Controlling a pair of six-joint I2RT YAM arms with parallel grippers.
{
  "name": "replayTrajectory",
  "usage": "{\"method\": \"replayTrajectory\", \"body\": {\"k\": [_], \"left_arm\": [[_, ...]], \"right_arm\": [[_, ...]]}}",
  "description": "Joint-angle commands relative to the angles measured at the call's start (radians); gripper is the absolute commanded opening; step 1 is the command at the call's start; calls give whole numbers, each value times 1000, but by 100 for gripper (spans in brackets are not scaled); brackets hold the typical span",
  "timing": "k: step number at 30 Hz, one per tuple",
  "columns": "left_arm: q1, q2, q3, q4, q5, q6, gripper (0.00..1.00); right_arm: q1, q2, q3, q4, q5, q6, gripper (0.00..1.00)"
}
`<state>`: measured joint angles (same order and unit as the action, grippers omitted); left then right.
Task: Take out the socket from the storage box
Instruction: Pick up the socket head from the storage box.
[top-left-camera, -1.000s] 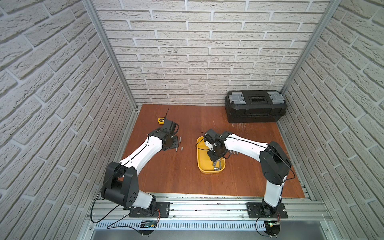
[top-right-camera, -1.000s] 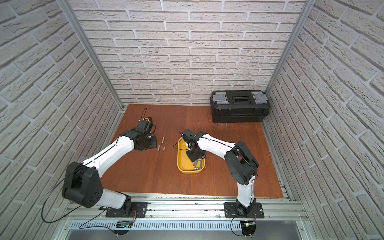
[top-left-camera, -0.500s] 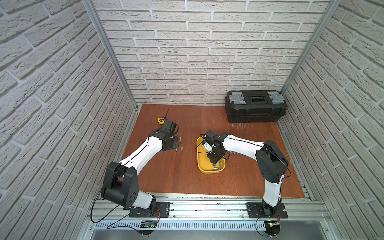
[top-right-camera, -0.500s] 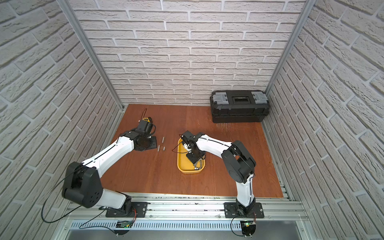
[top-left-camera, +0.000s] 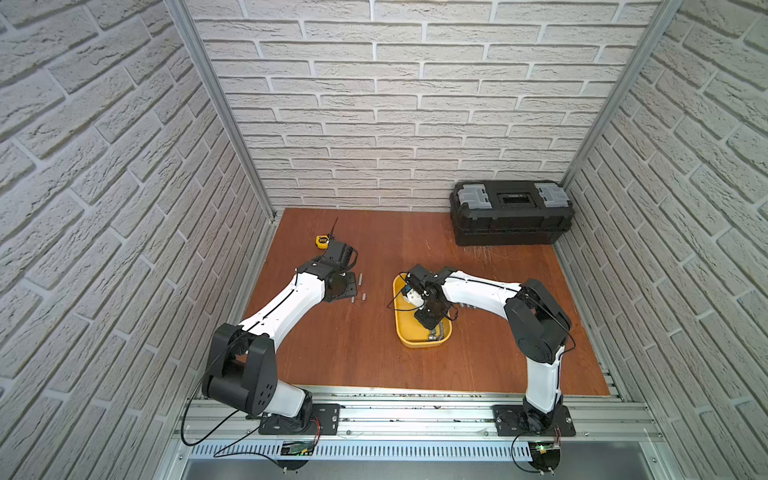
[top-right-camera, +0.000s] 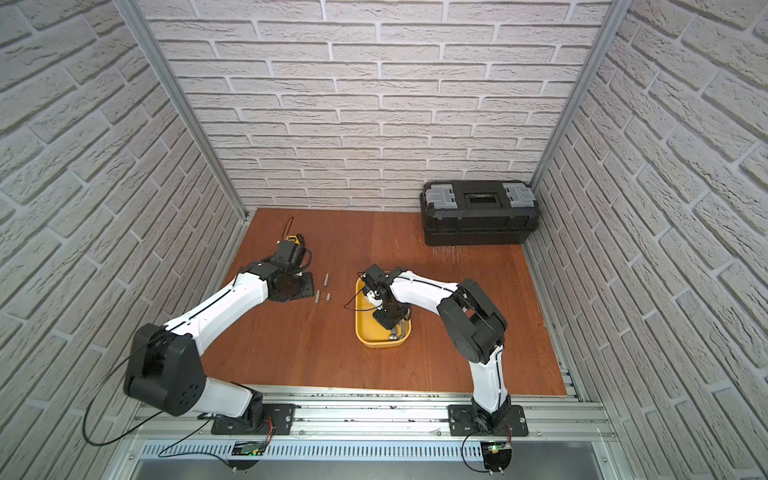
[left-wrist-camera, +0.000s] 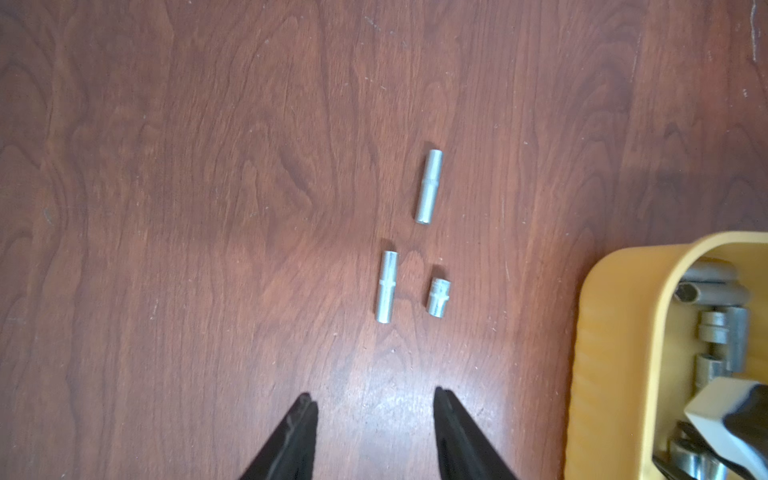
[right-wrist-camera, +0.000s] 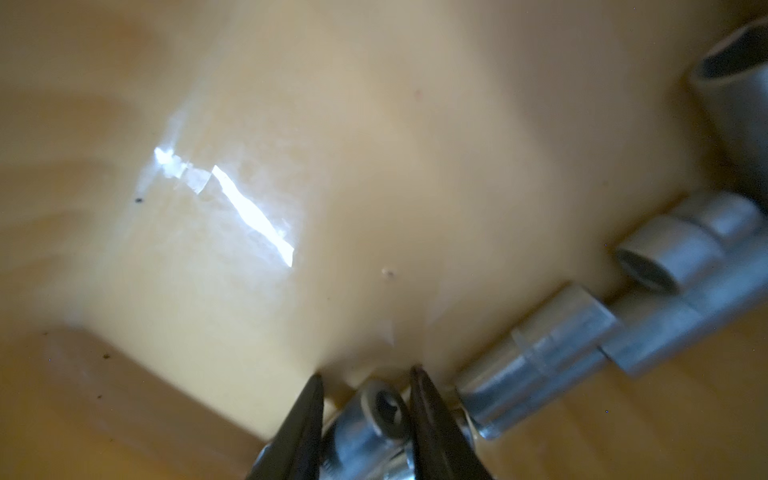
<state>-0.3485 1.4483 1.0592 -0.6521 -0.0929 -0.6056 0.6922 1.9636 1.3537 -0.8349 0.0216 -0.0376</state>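
While the table (top-left-camera: 353, 353) carries the yellow box (top-left-camera: 415, 343) near its middle, the right jaws reach into the box's near half. A socket (right-wrist-camera: 376, 419) lies between them in the box, long axis roughly along the jaws, open end toward the wrist camera. Whether they pinch it is unclear. Elsewhere the left jaws stand apart, empty.

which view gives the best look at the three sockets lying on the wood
The left wrist view: the three sockets lie sharp and unobstructed. In both top views they are tiny grey slivers; the right wrist view shows only the storage box inside.
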Motion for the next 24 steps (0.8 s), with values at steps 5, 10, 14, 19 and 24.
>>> {"method": "replayTrajectory", "body": {"k": [5, 10, 14, 19, 24], "left_arm": [[-9, -11, -7, 20, -10, -15, 50], [-7, -12, -15, 25, -11, -19, 50], [-10, -16, -18, 25, -11, -19, 50], [-10, -17, -22, 25, -16, -20, 50], [-10, -22, -26, 26, -17, -20, 50]], "right_arm": [[6, -18, -9, 5, 5, 15, 22], [4, -38, 15, 30, -20, 45, 16], [3, -32, 42, 42, -30, 65, 12], [-1, -22, 79, 55, -32, 88, 9], [-11, -17, 114, 63, -29, 114, 7]]}}
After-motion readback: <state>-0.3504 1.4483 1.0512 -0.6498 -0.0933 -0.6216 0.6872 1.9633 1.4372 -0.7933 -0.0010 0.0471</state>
